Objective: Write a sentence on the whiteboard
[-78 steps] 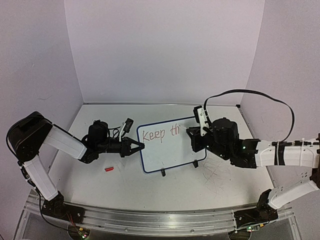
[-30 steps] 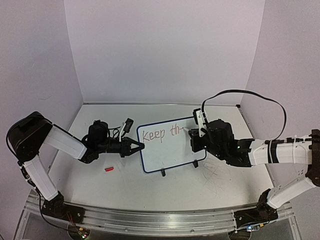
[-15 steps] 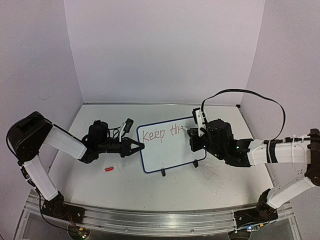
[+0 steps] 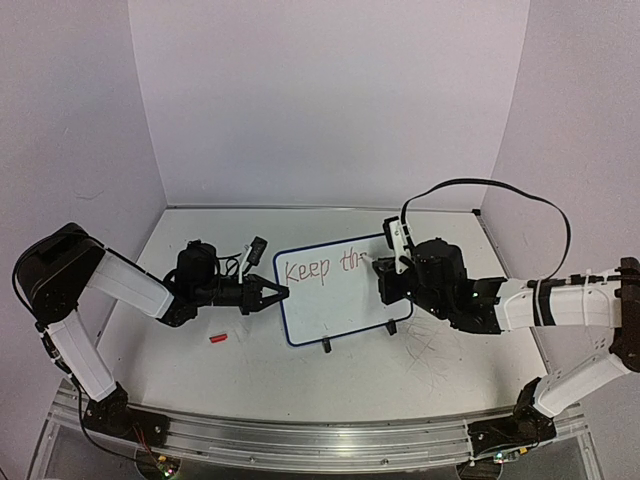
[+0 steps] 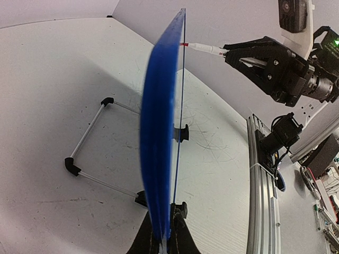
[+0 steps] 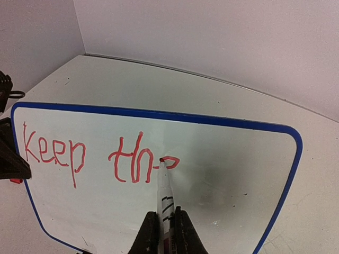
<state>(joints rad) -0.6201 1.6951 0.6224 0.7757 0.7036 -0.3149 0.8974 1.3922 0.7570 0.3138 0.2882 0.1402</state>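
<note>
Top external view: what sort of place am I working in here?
Probably a lab robot test cell: plain pale walls box in a scratched white tabletop, the left arm and right arm bolt to a metal rail at its near edge, with a whiteboard and marker as props.

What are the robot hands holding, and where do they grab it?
Left gripper pinches the whiteboard by its edge. Right gripper holds a marker by its barrel.

White whiteboard [image 6: 228,159], blue rim; red sentence [image 6: 118,159]; white marker [image 6: 165,198], black bands; small red piece [image 4: 218,339], perhaps a cap.
</note>
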